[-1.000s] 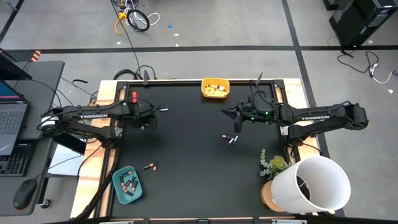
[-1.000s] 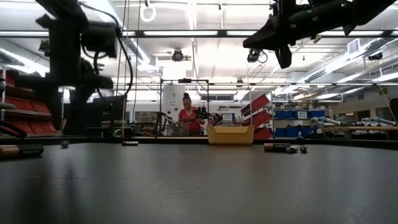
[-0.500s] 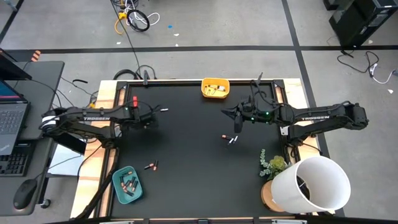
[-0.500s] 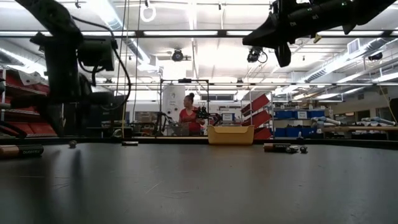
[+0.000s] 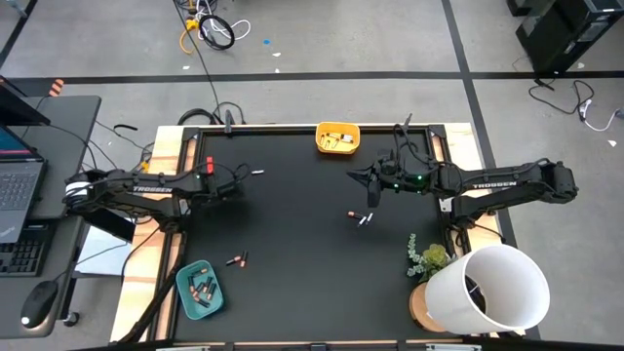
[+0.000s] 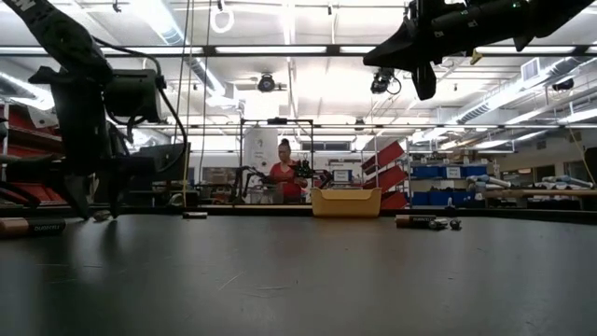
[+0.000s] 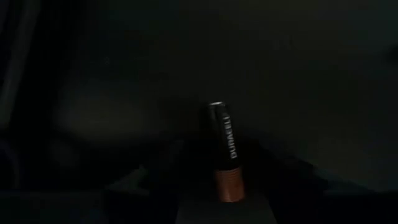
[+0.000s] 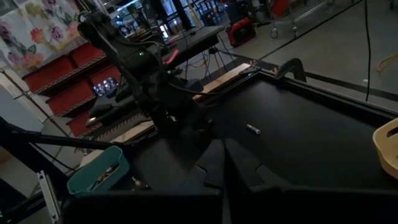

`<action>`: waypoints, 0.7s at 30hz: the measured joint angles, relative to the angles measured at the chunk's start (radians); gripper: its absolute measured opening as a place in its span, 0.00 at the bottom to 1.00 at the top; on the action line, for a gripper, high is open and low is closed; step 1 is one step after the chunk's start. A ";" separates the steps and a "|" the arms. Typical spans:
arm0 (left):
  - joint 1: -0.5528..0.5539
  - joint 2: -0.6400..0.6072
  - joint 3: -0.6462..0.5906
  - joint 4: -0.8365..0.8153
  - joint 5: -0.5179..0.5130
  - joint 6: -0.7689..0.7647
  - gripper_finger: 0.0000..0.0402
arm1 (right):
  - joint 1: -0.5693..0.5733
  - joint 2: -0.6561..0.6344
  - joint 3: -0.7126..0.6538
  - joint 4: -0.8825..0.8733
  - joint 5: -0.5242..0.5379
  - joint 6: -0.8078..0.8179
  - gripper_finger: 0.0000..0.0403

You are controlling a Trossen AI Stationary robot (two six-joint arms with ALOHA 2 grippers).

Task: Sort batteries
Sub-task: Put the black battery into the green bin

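Left wrist view: a copper-and-black battery [image 7: 226, 155] lies on the table [image 7: 298, 74] just ahead of the left claw [image 5: 231, 186], whose fingers are spread and grasp nothing. A sound grasp likely needs the fingers to straddle the cell across its width before closing. Farther off, loose batteries [image 5: 361, 217] rest mid-table below the right claw [image 5: 370, 185], clenched, empty and raised. The teal tray [image 5: 200, 290] and yellow bin [image 5: 337, 137] stand well apart; nothing obstructs.
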 joint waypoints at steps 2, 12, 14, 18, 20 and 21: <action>0.000 -0.001 -0.005 0.002 -0.004 0.021 0.52 | 0.000 0.000 0.000 0.000 0.000 0.007 0.00; 0.000 0.000 -0.008 0.009 -0.024 0.196 0.12 | 0.000 0.000 0.000 0.000 0.021 0.026 0.00; 0.000 0.000 -0.013 0.024 -0.027 0.215 0.12 | 0.000 0.000 0.000 0.000 0.025 0.026 0.00; 0.001 -0.003 -0.042 0.091 -0.016 0.218 0.12 | 0.000 0.000 0.000 0.000 0.027 0.027 0.00; 0.000 -0.003 -0.044 0.108 -0.002 0.220 0.12 | 0.000 0.000 0.000 0.000 0.027 0.027 0.00; -0.001 -0.005 -0.041 0.107 0.006 0.224 0.12 | 0.000 0.000 0.000 0.000 0.027 0.027 0.00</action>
